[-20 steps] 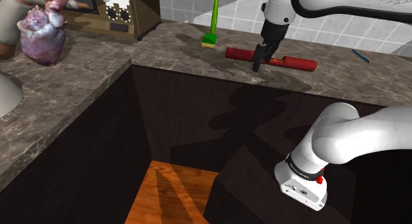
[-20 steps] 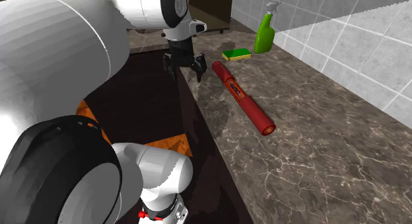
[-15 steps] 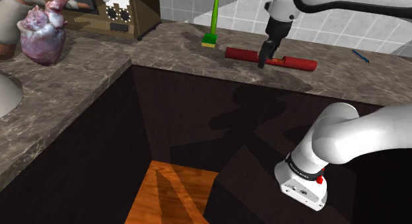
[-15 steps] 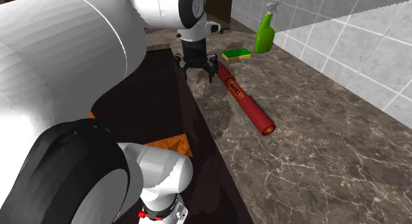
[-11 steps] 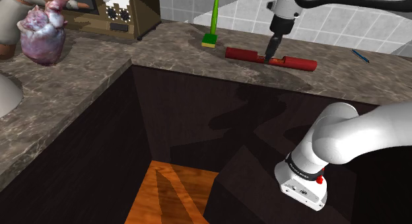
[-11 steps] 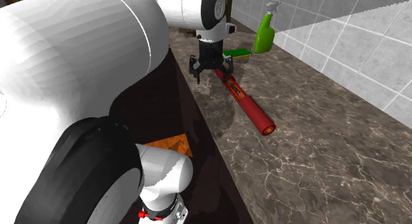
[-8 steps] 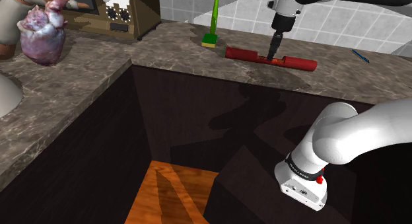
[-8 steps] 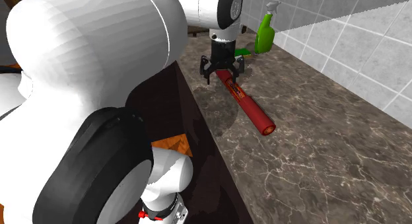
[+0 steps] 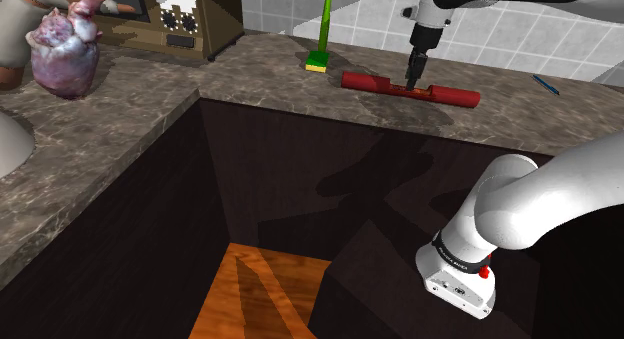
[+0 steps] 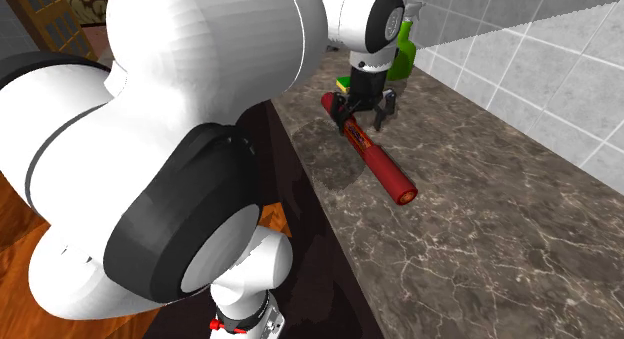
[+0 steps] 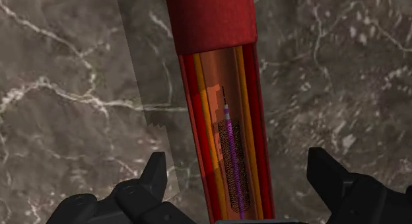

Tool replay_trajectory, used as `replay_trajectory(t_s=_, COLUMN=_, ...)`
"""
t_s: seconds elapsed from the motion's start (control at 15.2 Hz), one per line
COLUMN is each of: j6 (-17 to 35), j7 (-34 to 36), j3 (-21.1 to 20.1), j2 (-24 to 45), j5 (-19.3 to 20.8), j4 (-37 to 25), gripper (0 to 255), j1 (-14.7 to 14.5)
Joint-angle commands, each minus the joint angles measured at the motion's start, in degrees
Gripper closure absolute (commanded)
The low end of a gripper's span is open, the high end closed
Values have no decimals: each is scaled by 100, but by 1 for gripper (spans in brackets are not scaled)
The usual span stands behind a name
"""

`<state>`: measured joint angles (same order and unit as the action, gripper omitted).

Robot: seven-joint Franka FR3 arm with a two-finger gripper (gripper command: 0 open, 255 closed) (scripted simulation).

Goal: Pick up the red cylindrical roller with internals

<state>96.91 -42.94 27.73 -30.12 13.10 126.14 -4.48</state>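
The red cylindrical roller [image 9: 410, 88] lies flat on the marble counter [image 9: 250, 62], a long thin rod with a cut-away middle. In the wrist view the roller [image 11: 218, 90] shows orange and purple internals inside its open section. My gripper [image 9: 411, 79] hangs straight above the roller's middle, open. In the second exterior view the gripper [image 10: 366, 113] straddles the roller [image 10: 370, 157] near its far half. One finger [image 11: 155, 183] stands on each side of the rod without touching it.
A green spray bottle [image 10: 402, 49] and a green-yellow sponge [image 9: 319, 60] sit just beyond the roller's far end by the tiled wall. A blue pen [image 9: 546, 85] lies further along the counter. A dark recess [image 9: 300, 207] drops below the counter edge.
My gripper has travelled from over the counter's front edge across to the roller and come down over its middle. The roller has not moved.
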Motion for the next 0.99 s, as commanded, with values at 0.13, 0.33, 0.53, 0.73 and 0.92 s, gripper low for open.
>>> replay_trajectory(t_s=0.13, j6=295, j7=-6, j3=58, j2=-18, j5=46, j4=310, gripper=0, j1=23)
replay_trajectory(t_s=0.33, j6=341, j7=0, j3=62, j2=-22, j5=52, j4=360, gripper=255, j1=26)
replay_trajectory(t_s=0.53, j6=341, j7=5, j3=58, j2=-26, j5=52, j4=363, gripper=255, j1=25)
replay_trajectory(t_s=0.73, j6=339, j7=3, j3=59, j2=-22, j5=51, j4=357, gripper=255, j1=24)
replay_trajectory(t_s=0.92, j6=339, j7=-4, j3=65, j2=-17, j5=52, j4=352, gripper=255, j1=26)
